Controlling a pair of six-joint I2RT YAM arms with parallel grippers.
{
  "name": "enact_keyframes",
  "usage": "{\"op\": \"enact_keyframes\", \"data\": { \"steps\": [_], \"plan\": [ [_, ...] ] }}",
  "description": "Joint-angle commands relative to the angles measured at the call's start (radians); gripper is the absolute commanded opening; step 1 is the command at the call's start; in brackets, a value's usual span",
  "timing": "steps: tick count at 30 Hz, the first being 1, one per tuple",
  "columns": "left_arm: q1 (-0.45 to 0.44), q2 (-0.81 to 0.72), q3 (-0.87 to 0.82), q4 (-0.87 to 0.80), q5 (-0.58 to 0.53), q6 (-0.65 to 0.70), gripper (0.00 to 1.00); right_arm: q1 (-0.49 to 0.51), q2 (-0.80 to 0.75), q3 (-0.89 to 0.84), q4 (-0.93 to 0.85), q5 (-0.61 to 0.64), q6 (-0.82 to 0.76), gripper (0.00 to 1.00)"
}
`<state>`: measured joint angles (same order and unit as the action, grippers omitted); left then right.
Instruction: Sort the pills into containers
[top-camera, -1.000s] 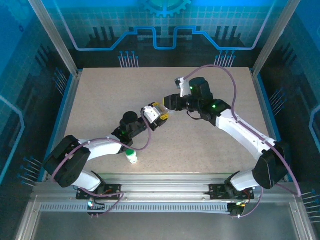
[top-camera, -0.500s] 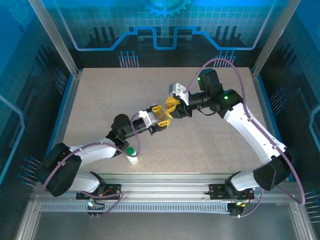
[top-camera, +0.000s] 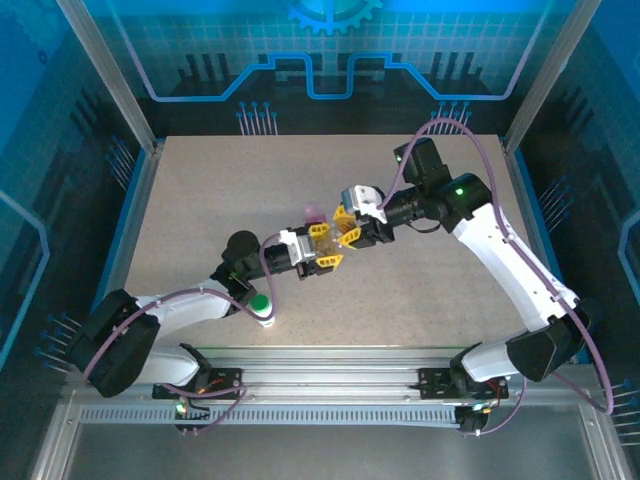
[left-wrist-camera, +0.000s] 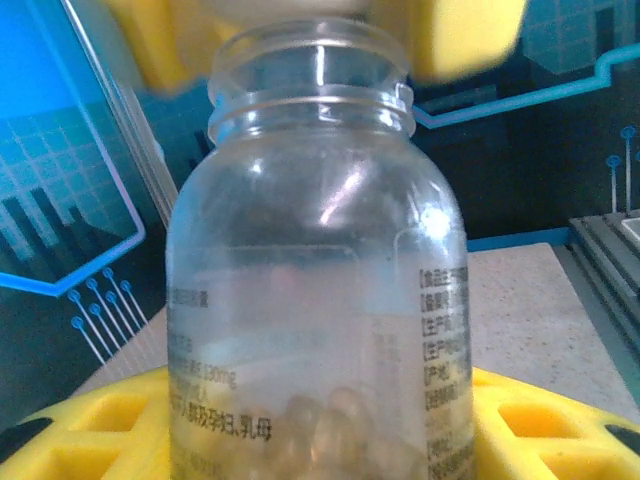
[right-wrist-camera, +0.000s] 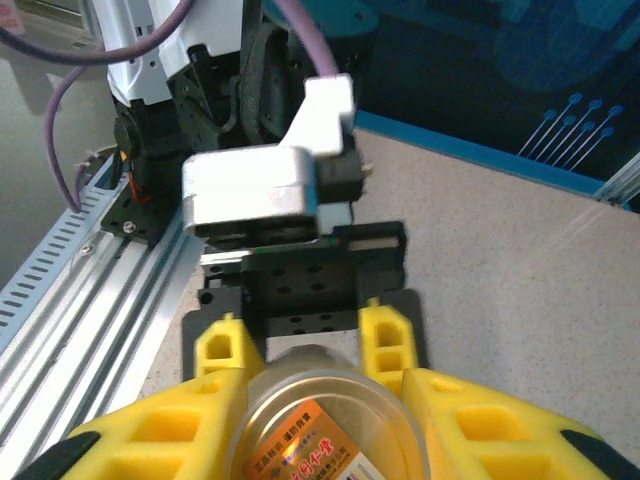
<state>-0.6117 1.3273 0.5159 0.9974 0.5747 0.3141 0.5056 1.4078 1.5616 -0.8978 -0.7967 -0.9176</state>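
1. Speckled beige tabletop (top-camera: 200, 210) is covering the whole floor of the cell. Glowing blue circuit-print panels (top-camera: 330, 60) are walling it in, and an aluminium rail (top-camera: 330, 385) is running along the near edge.
2. Left gripper (top-camera: 326, 247) is clamping the clear bottle (left-wrist-camera: 315, 300) by its lower body, with yellow fingers (left-wrist-camera: 545, 430) pressing on either side and pills (left-wrist-camera: 330, 425) lying at the bottom.
3. Right gripper (top-camera: 348, 228) is squeezing the tan cap (right-wrist-camera: 325, 440) between its fingers, right at the bottle's bare threaded neck.
4. Pink vial (top-camera: 313, 214) is sitting on the table just beside the left fingertips, on their far side. White bottle with green cap (top-camera: 263, 308) is sitting on their near side, next to the left arm.
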Motion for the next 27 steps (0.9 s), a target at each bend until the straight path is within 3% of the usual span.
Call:
{"op": "enact_keyframes", "data": {
  "steps": [1,6,11,16,20,27],
  "plan": [
    [-0.005,-0.01,-0.011,-0.03,0.116,0.008,0.0,-0.021,-0.033,0.042,-0.025,-0.06,-0.048,0.0],
    [-0.004,-0.008,-0.001,-0.03,0.11,-0.003,0.0,-0.034,-0.048,0.007,0.062,-0.033,0.049,0.0],
    [-0.004,-0.021,0.005,-0.083,-0.088,0.043,0.0,-0.058,-0.146,-0.197,0.476,0.094,0.411,0.0],
    [-0.004,-0.036,0.013,-0.158,-0.259,0.047,0.0,-0.061,-0.27,-0.438,0.83,0.314,0.702,0.0],
    [-0.004,-0.037,0.017,-0.208,-0.352,0.045,0.0,-0.065,-0.33,-0.55,0.92,0.485,0.847,0.01],
    [-0.003,-0.074,0.017,-0.319,-0.459,0.048,0.0,-0.068,-0.395,-0.769,1.072,0.548,1.01,0.0]
  ]
}}
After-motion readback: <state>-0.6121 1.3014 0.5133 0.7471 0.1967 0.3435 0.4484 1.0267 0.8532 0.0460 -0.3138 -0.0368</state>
